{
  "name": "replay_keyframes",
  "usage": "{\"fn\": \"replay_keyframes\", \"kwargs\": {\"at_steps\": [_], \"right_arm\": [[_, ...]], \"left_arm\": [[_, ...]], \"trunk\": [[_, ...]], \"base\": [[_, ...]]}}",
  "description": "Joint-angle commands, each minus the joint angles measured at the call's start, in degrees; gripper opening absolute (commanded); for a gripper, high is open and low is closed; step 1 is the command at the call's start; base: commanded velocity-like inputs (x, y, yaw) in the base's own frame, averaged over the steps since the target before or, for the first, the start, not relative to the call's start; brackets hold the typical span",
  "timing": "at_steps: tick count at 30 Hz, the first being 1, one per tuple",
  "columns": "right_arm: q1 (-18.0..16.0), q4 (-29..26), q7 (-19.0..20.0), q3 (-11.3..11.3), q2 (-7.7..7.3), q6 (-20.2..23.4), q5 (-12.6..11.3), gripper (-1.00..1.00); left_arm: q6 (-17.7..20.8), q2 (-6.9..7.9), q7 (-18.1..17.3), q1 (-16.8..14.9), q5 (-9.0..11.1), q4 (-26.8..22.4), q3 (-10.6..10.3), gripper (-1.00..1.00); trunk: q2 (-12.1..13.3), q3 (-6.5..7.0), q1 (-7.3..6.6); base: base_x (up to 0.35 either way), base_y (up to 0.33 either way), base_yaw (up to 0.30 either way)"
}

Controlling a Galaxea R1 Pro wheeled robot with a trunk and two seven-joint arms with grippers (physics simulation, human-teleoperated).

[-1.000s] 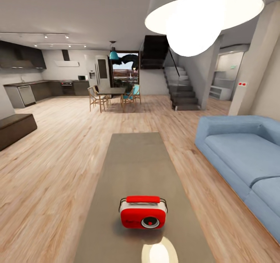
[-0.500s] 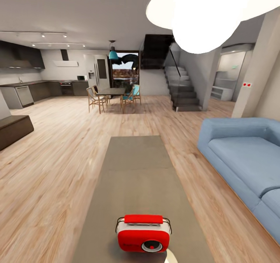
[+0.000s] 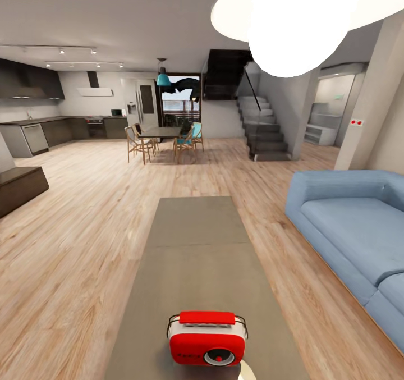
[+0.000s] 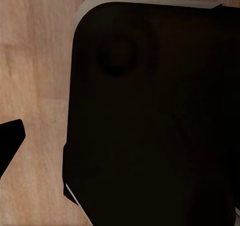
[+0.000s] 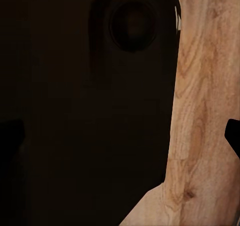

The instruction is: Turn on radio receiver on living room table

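A: Left wrist view, item one: a black fingertip [image 4: 10, 136] of the left gripper at the picture's edge, over wood plank floor [image 4: 35, 61]. Its partner finger cannot be made out, so whether that gripper is spread or closed: cannot tell. Beside it, a large dark rounded panel with a pale rim [image 4: 150, 111], a round recess near one corner.

B: And the right?

A: Right wrist view: two dark fingertips of the right gripper [image 5: 122, 136], one at each side edge [image 5: 232, 133], standing wide apart with nothing between them. Behind: another dark panel with a round recess [image 5: 132, 26], and the same plank floor [image 5: 205, 86].

B: Writing or labels?

A: None legible. The radio receiver [image 3: 206, 338] carries a faint mark on its red face beside the round dial; too small to read.

B: Position of the radio?

A: Head view: upright on the near end of the table [image 3: 196, 245], dial facing the camera, red top, white rounded body, thin dark handle. Its place relative to either gripper cannot be told, since the wrist views give floor and dark panels, not the table.

B: Further out?

A: The living room: light blue sofa [image 3: 348, 223] to the table's right, white globe lamp [image 3: 292, 21] overhead. Beyond, dining table with wooden chairs [image 3: 163, 138], staircase [image 3: 261, 127], dark-cabinet kitchen [image 3: 50, 127] at far left, dark low bench [image 3: 19, 186] nearer left.
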Motion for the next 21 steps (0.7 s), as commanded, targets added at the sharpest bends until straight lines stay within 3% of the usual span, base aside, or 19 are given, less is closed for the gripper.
{"fn": "replay_keyframes", "kwargs": {"at_steps": [1, 16, 21], "right_arm": [[0.0, 0.0, 0.0, 0.0, 0.0, 0.0, 0.0, 1.0], [0.0, 0.0, 0.0, 0.0, -0.08, 0.0, -0.1, 1.0], [0.0, 0.0, 0.0, -0.1, -0.1, 0.0, -0.1, 1.0]], "left_arm": [[0.0, 0.0, 0.0, 0.0, 0.0, 0.0, 0.0, 1.0], [0.0, -0.12, -0.1, 0.0, -0.1, -0.1, 0.1, 1.0], [0.1, -0.31, -0.2, 0.0, -0.2, 0.0, 0.1, 1.0]], "trunk": [[0.0, 0.0, 0.0], [0.0, 0.0, 0.0], [2.0, 0.9, -1.1]], "base": [[0.0, 0.0, 0.0], [0.0, 0.0, 0.0], [0.0, 0.0, 0.0]]}}
